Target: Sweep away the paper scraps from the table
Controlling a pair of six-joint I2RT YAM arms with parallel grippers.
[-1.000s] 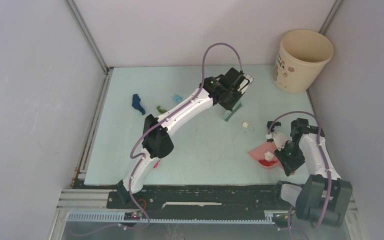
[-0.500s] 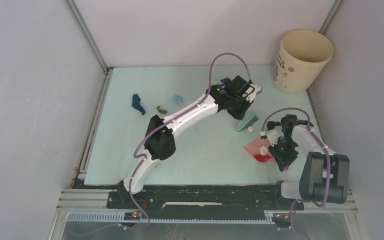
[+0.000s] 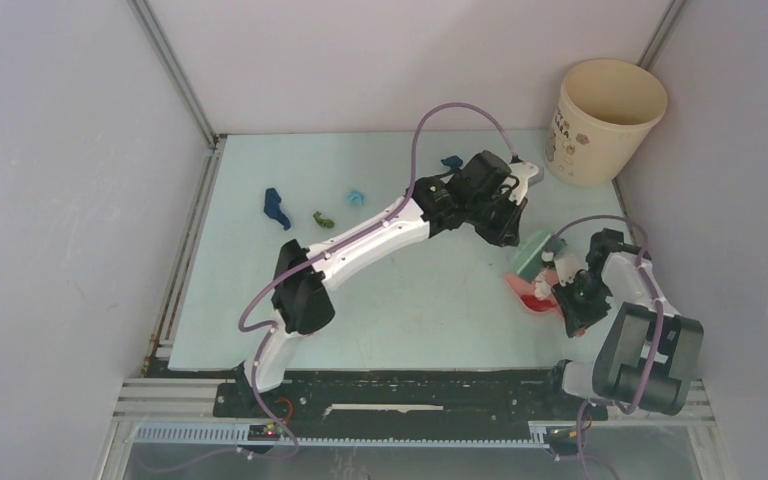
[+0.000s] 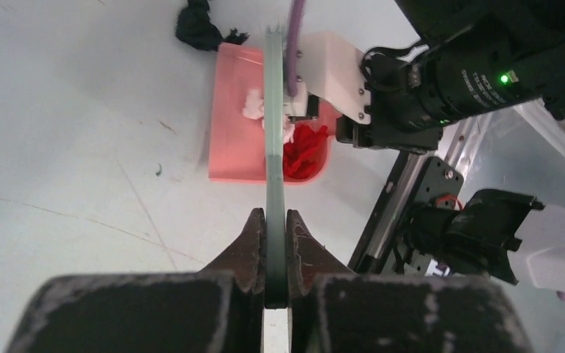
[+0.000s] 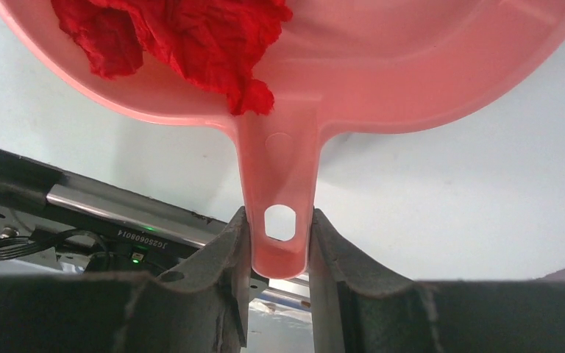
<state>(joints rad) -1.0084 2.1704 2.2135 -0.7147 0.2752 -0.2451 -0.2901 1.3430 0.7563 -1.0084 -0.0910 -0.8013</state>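
Observation:
My left gripper (image 3: 501,213) is shut on the green hand brush (image 3: 532,255), seen edge-on in the left wrist view (image 4: 274,132), with its end over the pink dustpan (image 3: 526,293). My right gripper (image 3: 571,301) is shut on the dustpan's handle (image 5: 279,213). The pan holds a red scrap (image 5: 176,37) and white scraps (image 4: 254,105). A dark scrap (image 4: 200,26) lies just beyond the pan's lip. On the table (image 3: 410,300), dark blue (image 3: 276,207), green (image 3: 322,218), teal (image 3: 356,198) and another dark blue scrap (image 3: 450,161) lie at the far left and middle.
A cream bucket (image 3: 605,120) stands at the far right corner. Grey walls close in the left, back and right sides. A black rail (image 3: 390,385) runs along the near edge, with the arm bases on it.
My left gripper swept the brush right and nearer, pushing a white scrap into the dustpan. My right gripper shifted the dustpan slightly farther away.

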